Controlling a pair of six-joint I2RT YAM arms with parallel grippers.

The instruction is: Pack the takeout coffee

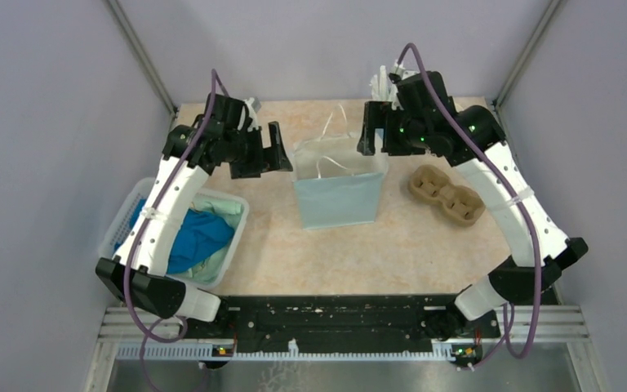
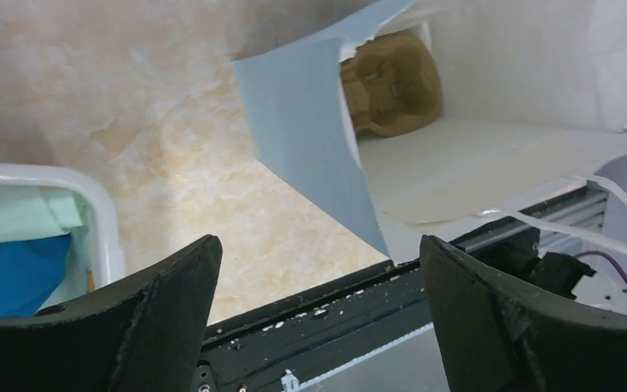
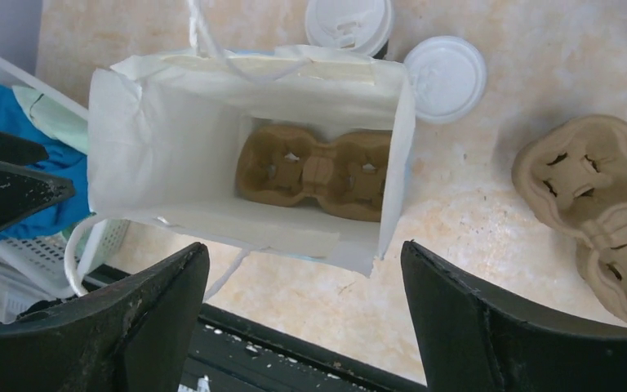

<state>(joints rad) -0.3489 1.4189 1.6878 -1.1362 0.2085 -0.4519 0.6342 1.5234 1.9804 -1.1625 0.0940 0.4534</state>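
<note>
The takeout coffee shows only in the right wrist view, as a white dome lid (image 3: 349,23) behind the far wall of the light blue paper bag (image 3: 245,139). The bag (image 1: 339,192) stands open mid-table with a brown pulp cup carrier (image 3: 314,170) lying on its bottom. My left gripper (image 1: 273,153) hovers at the bag's left rim, open and empty, its fingers wide apart (image 2: 317,245). At the bag's right rim my right gripper (image 1: 367,131) is open too, with nothing between its fingers (image 3: 304,249). In the left wrist view the bag's corner (image 2: 310,139) and that carrier (image 2: 392,86) show.
A second brown carrier (image 1: 446,194) lies on the table right of the bag. A loose white lid (image 3: 445,77) sits behind the bag next to the coffee. A white basket (image 1: 241,214) holding blue cloth stands at the left. The bag's white string handles hang loose.
</note>
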